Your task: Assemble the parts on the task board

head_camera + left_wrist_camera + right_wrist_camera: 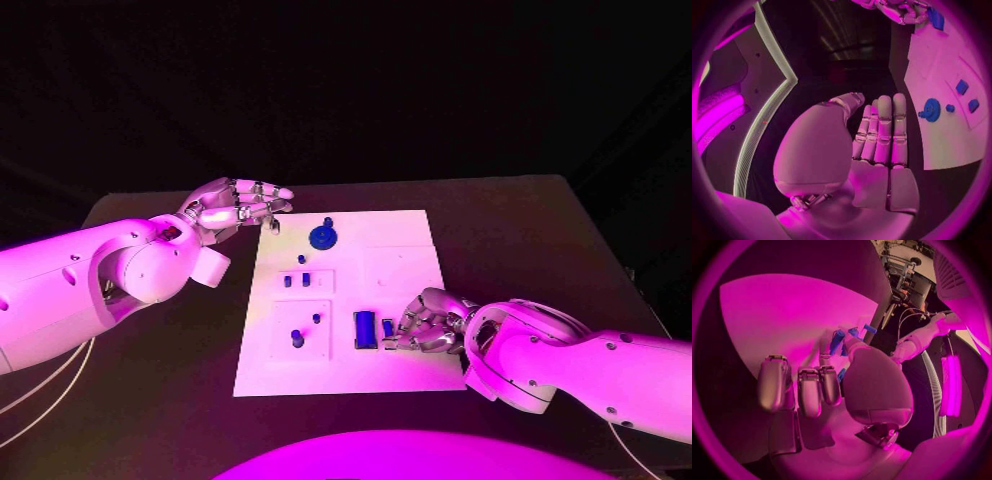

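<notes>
**A:** Where does the task board [404,250] lie?

**B:** Flat in the middle of the black desk [519,220], long side running away from the robot. Small blue parts are scattered over its left half.

**A:** Which parts can be made out?

**B:** A round blue gear-like part [325,236] stands near the far end, with a small blue piece [302,259] just in front of it. Two little blue blocks [296,281] sit side by side in a narrow rectangular recess. Nearer the robot, a blue peg [297,339] stands in a second recess, and a larger blue rectangular part [365,329] lies beside it toward the middle of the board.

**A:** And the right hand [427,322]?

**B:** It rests over the board's near right portion, fingers [810,390] curled down toward the surface. A narrow blue part [388,329] sits right at the fingertips, next to the rectangular one. The right wrist view shows blue pieces just past the thumb, but whether the fingers are clamped on one I cannot tell.

**A:** The left hand [238,208]?

**B:** It hovers off the board's far left corner, above the desk. In the left wrist view its fingers [882,130] are held straight and side by side, the palm bare, gripping nothing.

**A:** Anything in the way?

**B:** The right hand covers part of the board's near right area; the gear and the recessed pieces lie in the open between the two hands.
</notes>
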Tool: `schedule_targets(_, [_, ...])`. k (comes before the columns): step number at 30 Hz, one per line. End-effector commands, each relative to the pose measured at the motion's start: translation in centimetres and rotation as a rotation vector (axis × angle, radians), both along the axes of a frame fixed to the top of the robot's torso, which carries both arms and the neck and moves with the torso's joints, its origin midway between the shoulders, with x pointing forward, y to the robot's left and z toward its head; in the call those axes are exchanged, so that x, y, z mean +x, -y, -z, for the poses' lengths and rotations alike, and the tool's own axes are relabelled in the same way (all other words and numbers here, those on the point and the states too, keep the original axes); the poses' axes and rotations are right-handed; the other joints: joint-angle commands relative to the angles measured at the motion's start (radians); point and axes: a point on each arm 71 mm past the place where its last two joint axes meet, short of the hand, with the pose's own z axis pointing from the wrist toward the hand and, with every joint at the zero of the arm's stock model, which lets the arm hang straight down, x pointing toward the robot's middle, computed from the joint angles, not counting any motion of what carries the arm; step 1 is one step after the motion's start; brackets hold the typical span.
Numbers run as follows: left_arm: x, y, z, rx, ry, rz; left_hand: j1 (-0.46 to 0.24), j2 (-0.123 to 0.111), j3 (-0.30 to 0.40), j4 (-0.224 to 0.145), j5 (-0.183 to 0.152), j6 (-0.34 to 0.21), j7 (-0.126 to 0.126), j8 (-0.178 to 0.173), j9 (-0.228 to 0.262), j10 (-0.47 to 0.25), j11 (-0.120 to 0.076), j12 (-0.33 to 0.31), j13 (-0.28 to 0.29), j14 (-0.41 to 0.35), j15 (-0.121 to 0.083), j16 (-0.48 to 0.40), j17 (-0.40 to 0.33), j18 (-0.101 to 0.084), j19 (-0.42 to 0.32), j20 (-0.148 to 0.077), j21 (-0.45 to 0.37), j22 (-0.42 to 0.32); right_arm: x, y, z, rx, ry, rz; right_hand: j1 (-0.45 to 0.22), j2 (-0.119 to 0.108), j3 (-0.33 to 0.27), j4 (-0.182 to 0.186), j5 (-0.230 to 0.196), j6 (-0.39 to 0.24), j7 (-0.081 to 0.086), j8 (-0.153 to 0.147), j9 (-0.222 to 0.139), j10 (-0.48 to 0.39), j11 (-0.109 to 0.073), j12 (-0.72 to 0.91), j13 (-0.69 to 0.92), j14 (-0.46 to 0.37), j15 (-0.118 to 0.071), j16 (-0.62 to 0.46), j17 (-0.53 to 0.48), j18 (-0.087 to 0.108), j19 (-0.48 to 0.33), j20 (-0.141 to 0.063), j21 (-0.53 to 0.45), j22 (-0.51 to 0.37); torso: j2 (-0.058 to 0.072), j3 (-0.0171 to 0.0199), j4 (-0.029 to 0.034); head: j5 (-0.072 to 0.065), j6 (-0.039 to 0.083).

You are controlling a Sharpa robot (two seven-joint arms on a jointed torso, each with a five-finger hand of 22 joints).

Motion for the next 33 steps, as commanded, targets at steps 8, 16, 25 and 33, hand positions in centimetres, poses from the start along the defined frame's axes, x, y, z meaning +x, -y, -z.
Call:
schedule_targets(8, [-0.05,0.18,-0.06,-0.008,0.0,0.016,0.0,0.009,0.001,0.0,0.004,-0.008,0.002,0.005,-0.002,-0.006,-0.002,0.006,-0.001,-0.001,0.003,-0.005,0.002,0.013,0.003,0.002,-0.006,-0.001,0.42,0.37,0.56,-0.014,0.004,0.006,0.001,0.012,-0.002,0.006,-0.005,0.008,0.004,-0.005,-0.002,0.063,-0.001,0.002,0.199,0.096,0.0,0.002,0.222,-0.009,0.037,0.001,0.002,0.194,0.0,-0.0007,0.0,0.001,0.001])
schedule_targets(16, [-0.05,0.18,-0.05,-0.007,-0.001,0.015,0.0,0.01,0.001,0.0,0.004,-0.008,0.002,0.005,-0.002,-0.007,-0.002,0.006,-0.001,-0.001,0.003,-0.005,0.002,0.014,0.003,0.002,-0.006,-0.002,0.75,0.43,0.71,-0.011,0.014,0.005,-0.001,0.012,-0.009,0.006,-0.02,0.01,0.004,-0.006,-0.003,0.063,-0.001,0.003,0.199,0.096,0.0,0.003,0.223,-0.009,0.037,0.001,0.003,0.194,0.0,0.0001,-0.0003,0.002,0.0])
schedule_targets(25, [-0.03,0.19,-0.04,-0.006,-0.002,0.016,0.0,0.01,0.001,0.0,0.004,-0.008,0.002,0.005,-0.002,-0.007,-0.002,0.006,-0.001,-0.001,0.003,-0.005,0.002,0.014,0.003,0.002,-0.006,-0.002,0.88,0.41,0.71,-0.004,0.024,0.004,0.007,0.017,-0.019,0.003,-0.051,0.012,0.002,-0.007,-0.005,0.064,-0.001,0.004,0.2,0.096,0.0,0.003,0.223,-0.01,0.037,0.001,0.004,0.194,-0.001,-0.0003,-0.0013,0.002,0.0])
schedule_targets(33, [-0.03,0.21,-0.03,-0.006,-0.002,0.016,0.0,0.012,0.002,0.0,0.004,-0.008,0.002,0.006,-0.002,-0.007,-0.002,0.006,-0.001,-0.001,0.003,-0.005,0.002,0.014,0.004,0.002,-0.007,-0.002,0.95,0.38,0.68,-0.006,0.034,-0.001,0.044,0.018,-0.024,-0.003,-0.072,0.014,0.0,-0.008,-0.005,0.065,-0.003,0.006,0.201,0.096,-0.002,0.003,0.224,-0.01,0.037,0.0,0.005,0.195,0.0,-0.0003,-0.0008,0.001,-0.002])
